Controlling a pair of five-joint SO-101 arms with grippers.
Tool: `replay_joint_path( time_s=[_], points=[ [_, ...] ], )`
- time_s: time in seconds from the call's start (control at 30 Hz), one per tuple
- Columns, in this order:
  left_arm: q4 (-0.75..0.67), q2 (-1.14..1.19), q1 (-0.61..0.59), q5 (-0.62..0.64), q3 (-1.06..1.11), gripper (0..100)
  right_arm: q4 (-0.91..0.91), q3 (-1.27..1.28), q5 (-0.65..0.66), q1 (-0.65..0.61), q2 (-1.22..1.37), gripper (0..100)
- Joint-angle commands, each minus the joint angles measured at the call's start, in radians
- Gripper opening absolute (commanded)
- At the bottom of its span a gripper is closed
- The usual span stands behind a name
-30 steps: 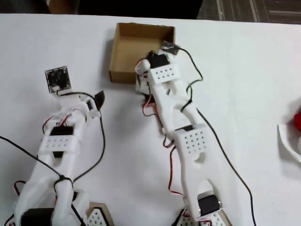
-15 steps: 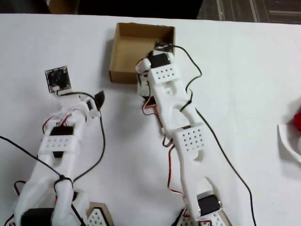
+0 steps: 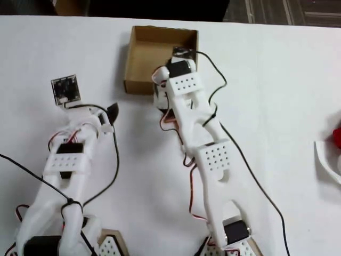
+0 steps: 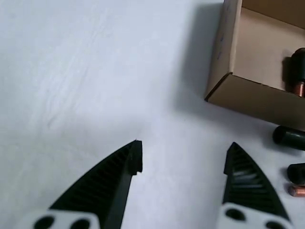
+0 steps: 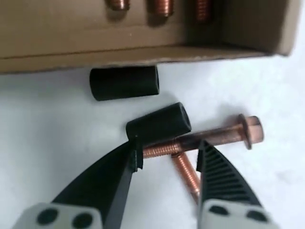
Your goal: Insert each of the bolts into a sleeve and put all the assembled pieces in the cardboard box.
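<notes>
We see the right claw [image 5: 169,151] low over the white bench [image 5: 47,124], just outside the near wall of the cardboard box [image 5: 119,47]. Its fingers are apart on either side of the threaded end of a copper bolt [image 5: 209,136] lying flat. A second bolt [image 5: 187,175] angles away from the first, touching it. A black sleeve [image 5: 158,122] lies just beside the first bolt, and another sleeve [image 5: 124,82] lies by the box wall. Inside the box, three copper threaded ends [image 5: 159,5] show; they are likely assembled pieces, though we cannot be sure. The left claw [image 4: 186,145] hangs over bare bench near the box's corner, fingers apart and holding nothing.
</notes>
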Motion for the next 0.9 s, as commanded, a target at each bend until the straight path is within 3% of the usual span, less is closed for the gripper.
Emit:
replay_joint_path(
  time_s=[0.0,0.87],
  points=[
    [-0.02,-0.012,-0.008,-0.006,-0.004,29,0.005,-0.044,-0.003,0.025,0.021,16.2],
    [-0.02,-0.012,-0.008,-0.006,-0.004,29,-0.007,-0.097,0.005,-0.024,-0.065,16.3]
  ],
)
